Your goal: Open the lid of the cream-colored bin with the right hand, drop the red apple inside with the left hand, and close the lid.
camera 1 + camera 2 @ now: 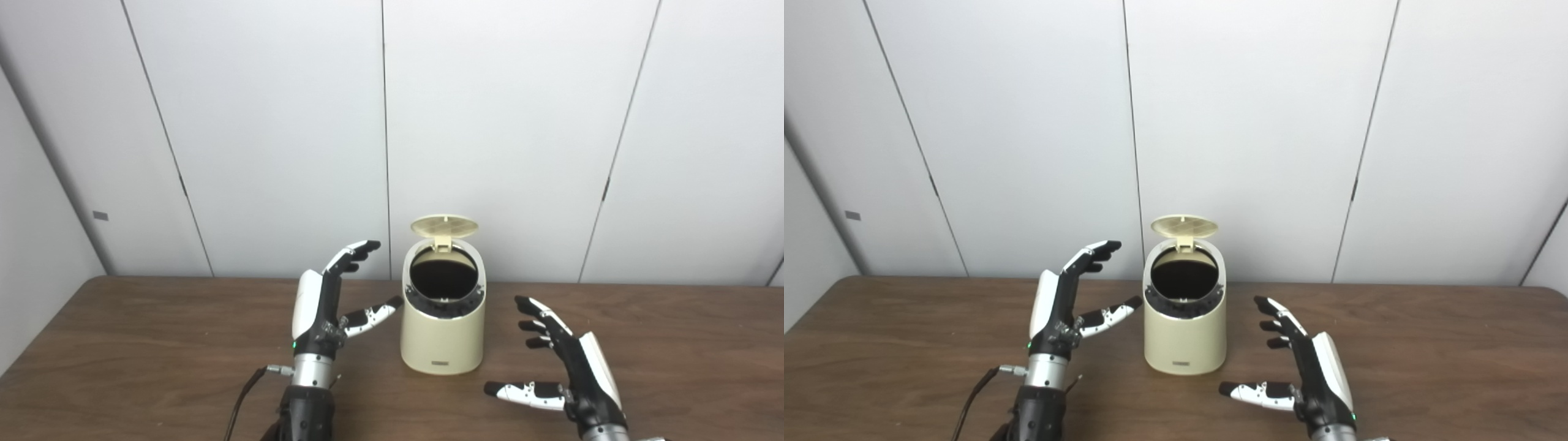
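The bin [443, 318] stood with its lid [444, 225] up; both the left hand [331, 294] and the right hand [566, 361] were spread and empty, and the apple was presumably inside, unseen; closing remained.

Two head cameras side by side, facing forward-down, sharing table [153, 343]

The cream-colored bin [442, 334] stands on the table [122, 343] with its lid [444, 226] raised. The left hand [334, 300] is left of it, the right hand [560, 361] nearer right, both empty, fingers spread.
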